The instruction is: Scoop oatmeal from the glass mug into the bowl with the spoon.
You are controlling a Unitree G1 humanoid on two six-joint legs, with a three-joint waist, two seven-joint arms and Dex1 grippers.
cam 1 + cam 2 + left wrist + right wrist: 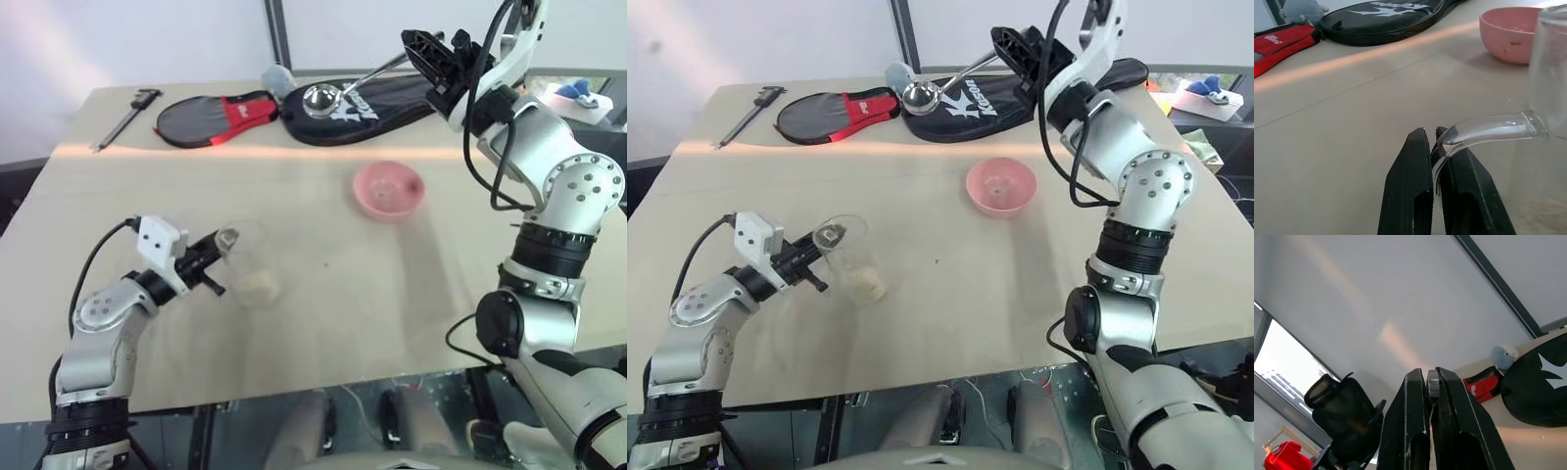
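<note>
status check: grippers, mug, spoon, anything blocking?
Left gripper shut on clear glass mug's handle. Right gripper shut on silver metal spoon, raised. Path to pink bowl unobstructed.

The bowl (388, 190) is pink, paler inside. The mug (251, 262) is clear glass holding cream-white oatmeal (255, 285). The spoon (333, 92) is shiny silver. The tabletop (294, 313) is pale beige. One racket cover (211, 117) is black and red, another (377, 103) black with white lettering.

Table (323, 323) w/ glass mug (250, 262) near front-left, oatmeal (257, 285) in its bottom. Bowl (389, 189) sits right of center, farther back, well apart from mug. Two racket cases (294, 106) lie along back edge; caliper (125, 117) at back-left corner. Spoon (338, 88) held up above the cases, behind bowl.
</note>
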